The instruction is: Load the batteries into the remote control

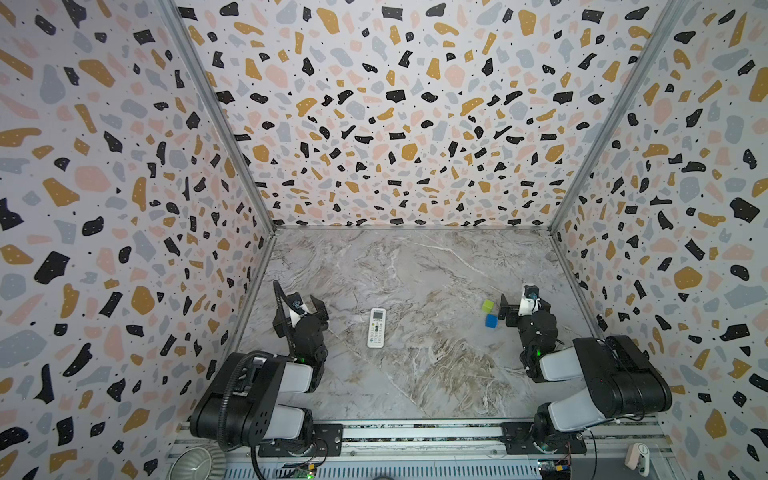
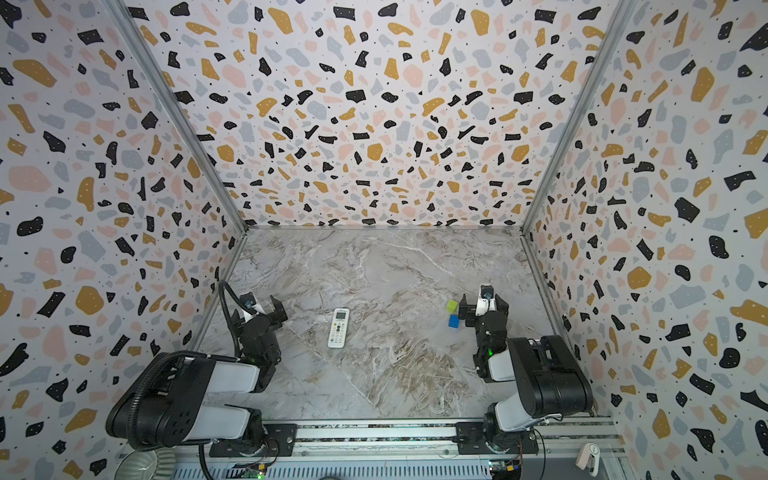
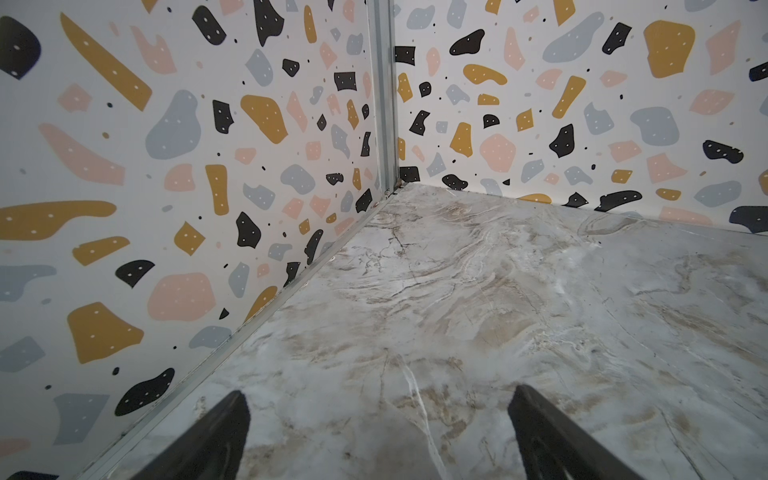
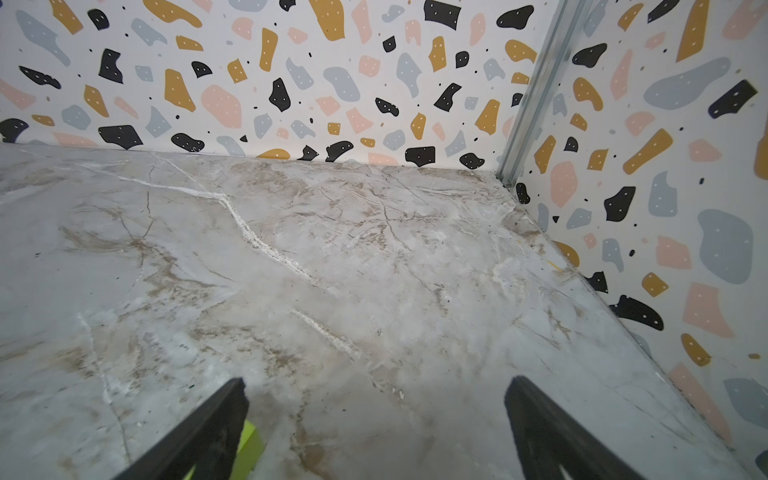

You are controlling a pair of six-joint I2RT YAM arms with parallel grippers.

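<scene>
The white remote control (image 1: 376, 328) (image 2: 338, 328) lies face up, display end away from the arms, on the marble tabletop (image 1: 415, 270) left of centre in both top views. The batteries do not show in any view. My left gripper (image 1: 300, 309) (image 2: 255, 311) (image 3: 378, 399) hangs open to the left of the remote, facing the back left corner, with only bare marble between its fingers. My right gripper (image 1: 524, 306) (image 2: 485, 306) (image 4: 376, 390) stands open at the right, empty, one finger next to a green cube (image 4: 249, 444).
A green cube (image 1: 488, 306) and a blue cube (image 1: 491, 321) sit just left of the right gripper. Patterned walls (image 1: 124, 249) close in three sides. A metal rail (image 1: 415, 434) runs along the front, with a ribbed bowl (image 1: 193, 461) below it.
</scene>
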